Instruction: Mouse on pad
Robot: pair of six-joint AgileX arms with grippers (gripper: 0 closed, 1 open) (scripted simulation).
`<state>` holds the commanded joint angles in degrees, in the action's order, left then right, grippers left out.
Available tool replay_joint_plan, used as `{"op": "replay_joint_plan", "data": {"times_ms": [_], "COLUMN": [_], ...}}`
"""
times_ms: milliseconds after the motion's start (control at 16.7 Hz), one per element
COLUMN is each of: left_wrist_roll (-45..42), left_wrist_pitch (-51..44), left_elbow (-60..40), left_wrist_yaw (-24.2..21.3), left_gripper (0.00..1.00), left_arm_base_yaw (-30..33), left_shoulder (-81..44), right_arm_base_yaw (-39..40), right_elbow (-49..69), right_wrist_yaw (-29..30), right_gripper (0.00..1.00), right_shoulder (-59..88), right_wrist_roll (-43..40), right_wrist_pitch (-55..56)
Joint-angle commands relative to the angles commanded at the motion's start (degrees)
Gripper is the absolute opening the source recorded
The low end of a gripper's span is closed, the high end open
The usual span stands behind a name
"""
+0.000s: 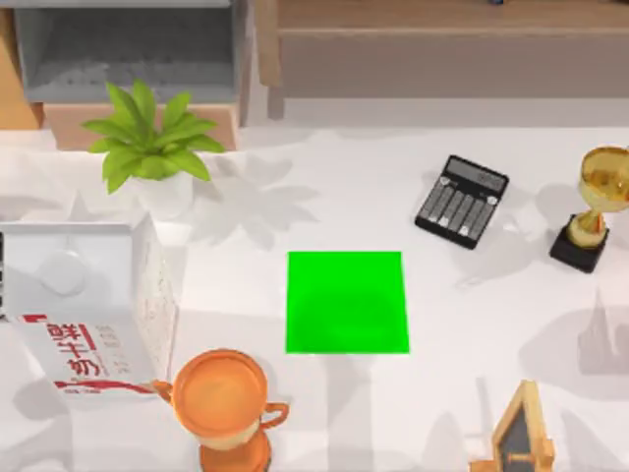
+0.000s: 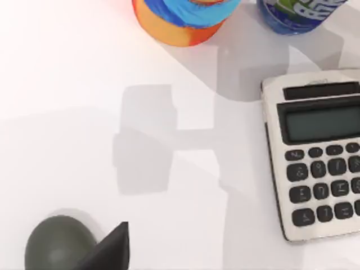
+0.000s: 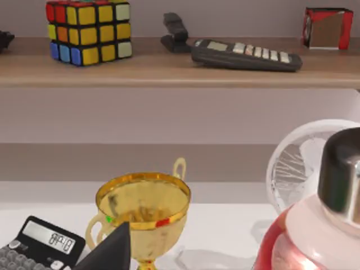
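Note:
The pad (image 1: 347,302), a plain bright green square, lies flat at the middle of the table with nothing on it. In the left wrist view a rounded dark grey body (image 2: 59,243) rests on the white table, cut off by the picture's edge; I cannot tell whether it is the mouse. A dark tip of my left gripper (image 2: 112,247) juts in right beside it. A dark tip of my right gripper (image 3: 112,247) shows in the right wrist view, in front of a gold trophy (image 3: 143,205).
Around the pad stand a black calculator (image 1: 462,202), a gold trophy (image 1: 595,206), a potted plant (image 1: 147,143), a milk carton (image 1: 88,315), an orange cup (image 1: 221,393) and a wooden stand (image 1: 521,433). A white calculator (image 2: 318,152) lies near my left gripper.

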<state>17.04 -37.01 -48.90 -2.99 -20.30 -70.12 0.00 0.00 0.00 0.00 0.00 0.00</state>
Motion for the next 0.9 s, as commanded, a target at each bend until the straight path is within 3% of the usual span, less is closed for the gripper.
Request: {"op": "replay_joint_plan", "data": {"times_ms": [240,420,900], "left_wrist_roll": [3.9,5.7,6.1], "left_wrist_pitch": [-15.6,-22.0,-22.6], "left_elbow": [-7.2,-10.2,-10.3], "left_wrist_yaw": [1.6,2.5,2.7], "left_gripper": [1.00,1.00,1.00], "left_arm_base_yaw": [-5.5,-8.2,-8.7], "left_shoulder": [-14.4,-19.0,-19.7], "right_arm_base_yaw": [0.0,0.0,0.0], "right_elbow": [0.0,0.0,0.0], "right_wrist_yaw": [0.0,0.0,0.0], "right_gripper": [1.00,1.00,1.00], "right_shoulder": [0.0,0.0,0.0], "right_wrist_roll": [0.0,0.0,0.0], "right_wrist_pitch": [0.0,0.0,0.0]}}
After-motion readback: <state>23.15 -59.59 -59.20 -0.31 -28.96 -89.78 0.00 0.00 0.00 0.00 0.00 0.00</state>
